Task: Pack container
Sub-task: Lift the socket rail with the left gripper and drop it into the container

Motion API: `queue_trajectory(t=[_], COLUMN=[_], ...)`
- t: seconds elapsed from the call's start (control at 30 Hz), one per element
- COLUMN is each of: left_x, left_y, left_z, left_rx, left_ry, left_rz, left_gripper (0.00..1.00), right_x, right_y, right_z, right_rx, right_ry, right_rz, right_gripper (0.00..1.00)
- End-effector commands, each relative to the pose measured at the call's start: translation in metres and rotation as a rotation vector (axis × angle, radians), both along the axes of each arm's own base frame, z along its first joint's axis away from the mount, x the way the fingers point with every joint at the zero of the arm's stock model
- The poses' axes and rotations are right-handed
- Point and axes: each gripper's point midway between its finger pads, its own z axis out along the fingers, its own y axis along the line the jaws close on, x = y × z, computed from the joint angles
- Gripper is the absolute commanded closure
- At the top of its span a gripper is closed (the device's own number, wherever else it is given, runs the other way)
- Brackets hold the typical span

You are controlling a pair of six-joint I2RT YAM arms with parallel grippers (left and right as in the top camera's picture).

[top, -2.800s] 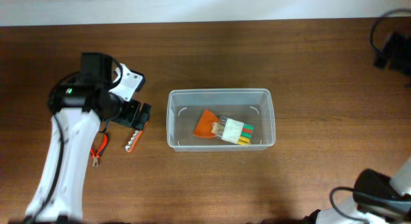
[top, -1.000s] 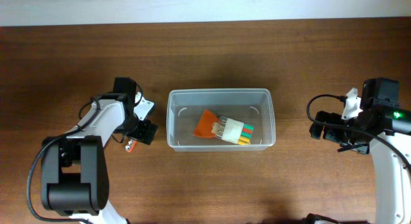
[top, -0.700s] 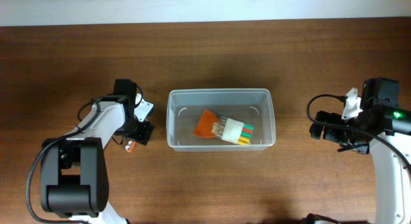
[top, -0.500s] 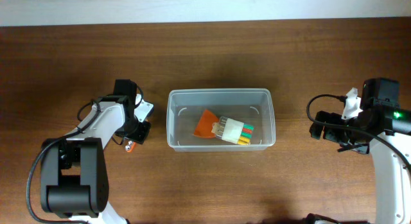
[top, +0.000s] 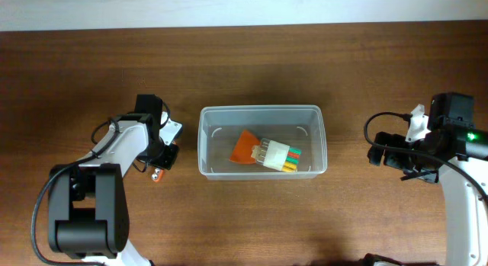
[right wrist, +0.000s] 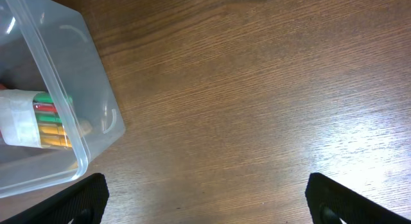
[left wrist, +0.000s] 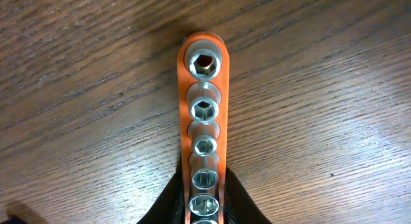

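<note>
The clear rectangular plastic tub w/ rounded corners (top: 263, 108) sits approx. mid-bench, about halfway btwn the left and right edges, already holding a flat orange piece (top: 244, 146) and a clear pack of coloured sticks (top: 280, 155). Btwn tub and left edge, the left gripper (left wrist: 204, 206) has its jaws pinched around the middle of the orange plastic rail of chrome sockets (left wrist: 204, 108), which lies flat on the brown wooden bench (top: 366, 68). The right gripper (right wrist: 209, 198) hangs near the right edge, well apart from the tub, jaws wide apart and empty. Main risk, as a judgement: the grip is near the rail's middle, not its end, but on lifting a free end could still droop or swivel in the jaws. A tilted rail could clip the tub's left rim. The tub looks light and nothing braces it, so a knock would shove it toward the right edge. A hard pinch or jolt could also pop sockets off the rail, and a high release may bounce it off the contents.
</note>
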Motion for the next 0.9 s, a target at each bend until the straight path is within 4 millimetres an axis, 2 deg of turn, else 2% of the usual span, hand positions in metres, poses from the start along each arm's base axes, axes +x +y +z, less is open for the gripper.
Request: queue_trajectory(t=[0.0,0.07,0.27,0.37,0.47,0.6,0.63,0.73,0.87], left_x=[-0.013,0.000,0.052,0.066,0.068,0.054,0.048,0.039,0.037], left_y=[0.007,0.006,-0.002,-0.020,-0.047,-0.097,-0.116,-0.149,-0.186], left_z=[-0.014,0.001,0.089,0.132,0.162,0.172,0.172,0.173,0.173], left_rx=[0.030,0.026,-0.014,-0.055,-0.084,-0.124,-0.127,-0.132,-0.133], left_ry=[0.084,0.060,-0.113,-0.203,-0.263,-0.282,-0.282,-0.297,-0.348], left_rz=[0.051,0.062,0.038,-0.080,-0.260,-0.563,-0.650,-0.781,-0.917], left_gripper=[0.98,0.98,0.98,0.98,0.98,0.98,0.98,0.98,0.98], right_x=[0.000,0.000,0.000,0.000,0.000,0.001,0.000,0.001,0.001], right_y=[0.002,0.002,0.002,0.002,0.002,0.001,0.002,0.001,0.001], right_z=[0.001,0.001,0.001,0.001,0.001,0.001,0.001,0.001,0.001], right_rx=[-0.004,-0.004,-0.003,-0.004,-0.004,-0.004,-0.004,-0.004,-0.005], right_ry=[-0.005,-0.005,-0.005,-0.005,-0.006,-0.006,-0.006,-0.006,-0.009], right_rz=[0.009,0.009,0.010,0.009,0.009,0.009,0.009,0.009,0.009], right_gripper=[0.01,0.01,0.01,0.01,0.01,0.01,0.01,0.01,0.01])
